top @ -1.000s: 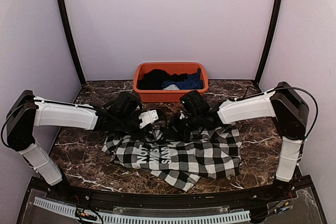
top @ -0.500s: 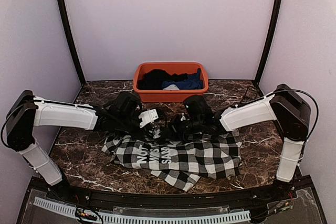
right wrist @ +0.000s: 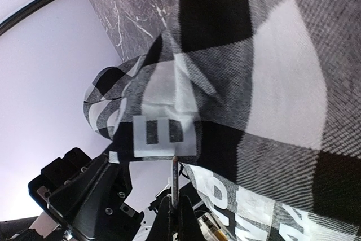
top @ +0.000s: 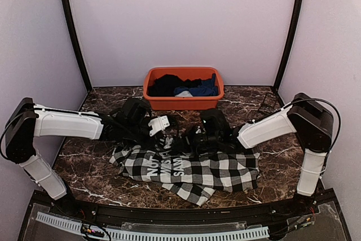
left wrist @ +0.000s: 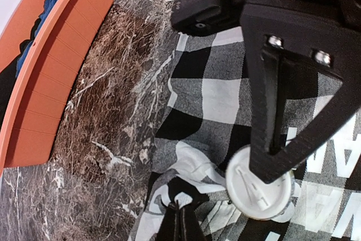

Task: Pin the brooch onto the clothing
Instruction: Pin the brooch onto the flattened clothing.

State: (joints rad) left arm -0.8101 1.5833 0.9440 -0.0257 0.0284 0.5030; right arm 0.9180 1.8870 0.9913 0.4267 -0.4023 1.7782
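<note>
The clothing (top: 217,169), a black-and-white check shirt with white block letters, lies crumpled on the marble table. My left gripper (top: 171,141) is shut on a raised fold at the shirt's far edge; the left wrist view shows its closed tips (left wrist: 179,218) pinching checked cloth (left wrist: 214,94). My right gripper (top: 189,139) is shut on the brooch (left wrist: 255,198), a white disc with its pin side showing. In the right wrist view the brooch (right wrist: 175,174) stands edge-on above the closed gripper (right wrist: 175,207), its top touching the lifted shirt (right wrist: 271,83) just below a letter E.
An orange basket (top: 183,104) at the back of the table holds a black garment (top: 166,84) and a blue one (top: 202,89); its wall (left wrist: 51,83) runs along the left of the left wrist view. Both forearms hang low over the shirt's far edge.
The right arm has sunk, bringing the brooch up against the lifted fold. The left arm has hardly moved and still holds the cloth.
</note>
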